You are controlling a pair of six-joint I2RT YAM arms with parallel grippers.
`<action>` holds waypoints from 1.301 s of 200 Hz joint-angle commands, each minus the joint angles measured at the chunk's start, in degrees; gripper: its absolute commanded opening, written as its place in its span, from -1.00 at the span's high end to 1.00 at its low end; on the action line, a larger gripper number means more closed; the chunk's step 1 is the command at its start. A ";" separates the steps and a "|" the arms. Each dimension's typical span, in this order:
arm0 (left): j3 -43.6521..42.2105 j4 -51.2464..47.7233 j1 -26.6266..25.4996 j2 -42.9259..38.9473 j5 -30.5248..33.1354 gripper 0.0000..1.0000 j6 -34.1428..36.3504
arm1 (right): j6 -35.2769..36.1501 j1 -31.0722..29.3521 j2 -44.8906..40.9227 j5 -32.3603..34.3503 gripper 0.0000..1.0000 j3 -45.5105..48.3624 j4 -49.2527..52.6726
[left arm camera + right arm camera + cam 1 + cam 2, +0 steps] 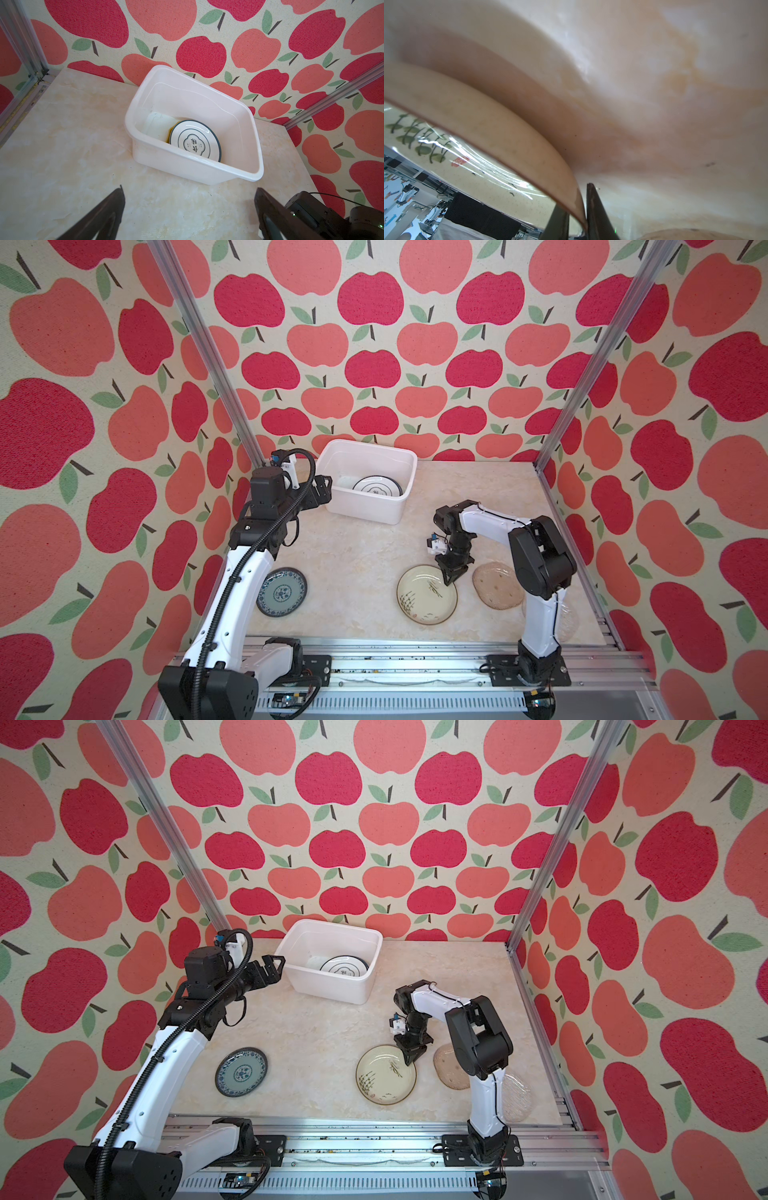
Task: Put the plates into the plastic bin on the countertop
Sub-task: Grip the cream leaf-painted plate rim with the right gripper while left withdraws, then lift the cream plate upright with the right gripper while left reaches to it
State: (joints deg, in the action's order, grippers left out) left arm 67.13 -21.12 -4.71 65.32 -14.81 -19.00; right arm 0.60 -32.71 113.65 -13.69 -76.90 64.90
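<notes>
A cream plate with reeds (419,599) (380,1077) (488,124) lies on the countertop (353,556) at the front right. My right gripper (449,580) (410,1058) (575,197) is shut on its far right rim, one finger inside and one outside. The white plastic bin (365,444) (332,923) (176,172) stands at the back. It holds a white plate with a dark rim (376,487) (344,968) (194,141) lying on a yellow plate's edge (169,133). My left gripper (322,489) (274,965) (189,188) hovers open and empty beside the bin's left wall.
A blue-patterned plate (282,593) (242,1072) lies at the front left, partly under my left arm. An amber glass plate (494,585) (446,1065) and a clear glass plate (567,622) (517,1098) lie at the front right by my right arm. Aluminium rails frame the counter.
</notes>
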 commanded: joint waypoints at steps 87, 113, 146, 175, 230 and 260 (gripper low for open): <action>8.97 -23.93 -10.61 9.99 -15.30 -0.99 9.54 | -14.43 8.80 -1.68 -3.81 0.73 1.77 -9.69; 4.41 -21.54 -11.80 9.65 -17.19 -0.99 5.60 | -17.89 9.09 -1.90 -3.92 0.73 1.78 -10.95; -2.01 -16.02 -12.32 9.04 -18.72 -0.98 0.17 | -25.37 9.25 -3.43 -6.74 0.73 3.81 -16.59; -7.84 -11.25 -13.21 8.95 -19.95 -0.99 -2.62 | -27.95 9.24 -3.05 -8.92 0.73 2.80 -18.55; -18.22 3.15 -13.30 12.60 -22.86 -0.99 -9.81 | -25.93 5.95 -0.82 -13.80 0.68 -1.16 -19.02; -20.44 9.96 -13.31 17.77 -24.82 -0.96 -11.51 | -25.41 5.10 -0.68 -16.95 0.45 0.18 -20.35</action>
State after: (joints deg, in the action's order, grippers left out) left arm 48.34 -20.43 -17.82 79.72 -36.69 -27.53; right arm -24.97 -26.81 112.33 -26.02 -76.71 45.78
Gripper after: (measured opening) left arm 0.989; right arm 0.236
